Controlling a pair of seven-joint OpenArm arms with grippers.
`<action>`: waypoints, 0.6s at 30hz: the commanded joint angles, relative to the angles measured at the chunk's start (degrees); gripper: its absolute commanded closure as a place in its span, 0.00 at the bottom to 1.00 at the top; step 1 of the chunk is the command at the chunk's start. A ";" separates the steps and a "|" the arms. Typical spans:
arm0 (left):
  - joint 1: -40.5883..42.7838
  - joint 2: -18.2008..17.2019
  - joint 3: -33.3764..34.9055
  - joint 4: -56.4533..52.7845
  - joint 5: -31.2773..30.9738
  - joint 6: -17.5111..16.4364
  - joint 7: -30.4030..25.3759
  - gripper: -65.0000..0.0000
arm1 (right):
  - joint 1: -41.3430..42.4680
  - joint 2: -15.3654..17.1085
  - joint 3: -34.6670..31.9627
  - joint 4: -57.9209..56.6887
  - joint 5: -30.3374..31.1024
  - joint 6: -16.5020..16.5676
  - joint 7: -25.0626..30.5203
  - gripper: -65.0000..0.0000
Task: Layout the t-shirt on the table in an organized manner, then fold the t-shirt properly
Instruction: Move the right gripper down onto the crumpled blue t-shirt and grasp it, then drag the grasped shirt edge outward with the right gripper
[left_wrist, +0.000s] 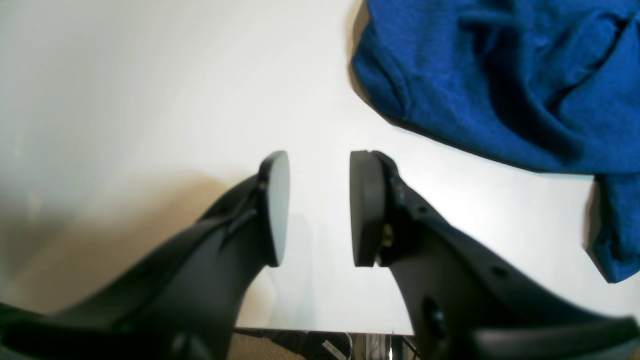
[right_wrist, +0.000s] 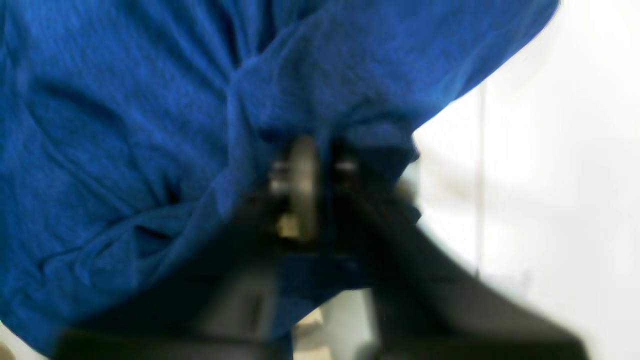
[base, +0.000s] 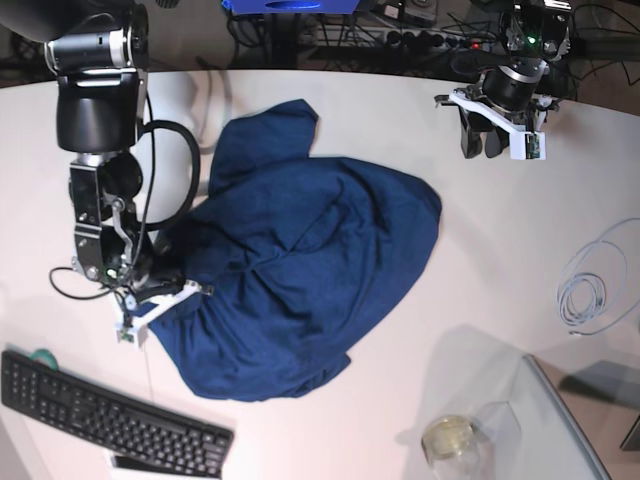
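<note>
Right tool clenched on a crumpled shirt, left tool released and apart.

Nearest in the base view, a black keyboard (base: 110, 422) lay at the edge of the smooth white surface (base: 500, 270). Beyond it the large, dark navy blue knit t-shirt (base: 300, 270) sat bunched mid-surface; the right tool (right_wrist: 320, 185), blurred, seemed clamped on the shirt's edge. Farthest off, the left tool (left_wrist: 319, 210) stood with jaws parted over bare surface, grasping nothing, well apart from the cloth.

Table (base: 400, 110): white, curved far edge.
T-shirt (base: 300, 270): navy, rumpled heap at centre.
Keyboard (base: 105, 415): black, near-left corner.
Cable (base: 595, 285): pale coil, right side.
Glass panel (base: 540, 430): near-right corner, beside a round dish (base: 448, 438).
</note>
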 joint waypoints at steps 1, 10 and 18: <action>0.18 -0.56 -0.28 0.77 -0.23 0.10 -1.32 0.69 | 0.26 0.13 0.21 2.77 0.45 0.18 0.83 1.00; 0.27 -0.48 0.42 0.77 -0.23 0.10 -1.32 0.69 | -15.30 0.13 2.76 30.99 0.54 0.26 -1.63 1.00; 0.18 0.58 1.74 0.77 0.12 0.10 -1.32 0.69 | -24.61 0.13 10.76 41.54 0.54 0.44 -1.46 1.00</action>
